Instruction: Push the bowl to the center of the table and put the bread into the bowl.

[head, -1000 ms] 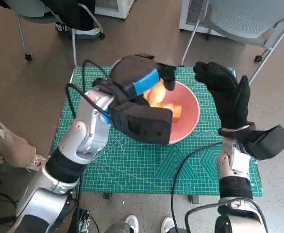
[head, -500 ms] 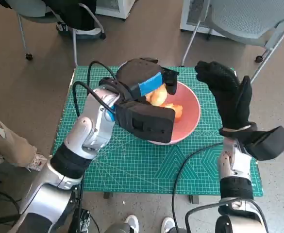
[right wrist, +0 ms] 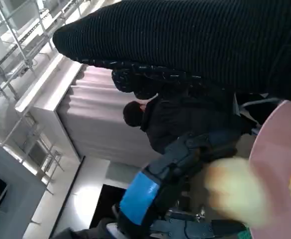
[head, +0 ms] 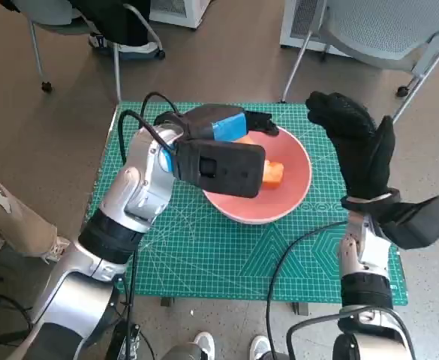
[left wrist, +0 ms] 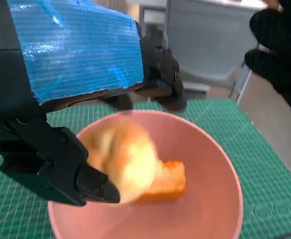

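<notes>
- Green cutting mat point(head: 204, 255) across the table, pink bowl point(head: 290, 199) sitting near its middle, a touch toward the far side — push looks done, or near enough.
- Left hand point(head: 215, 124) low over the bowl's far-left rim, fingers point(left wrist: 162, 74) spread apart, nothing gripped.
- Right hand point(head: 354, 150) raised upright just beside the bowl's right edge, fingers apart, empty, not touching.
- Bread point(left wrist: 128, 162) inside the bowl: a pale blurred piece, seemingly just dropping or settling, against an orange chunk point(head: 273, 174) — cannot tell whether one loaf or two.
- Judged nearly finished; only pulling the hands clear left.
</notes>
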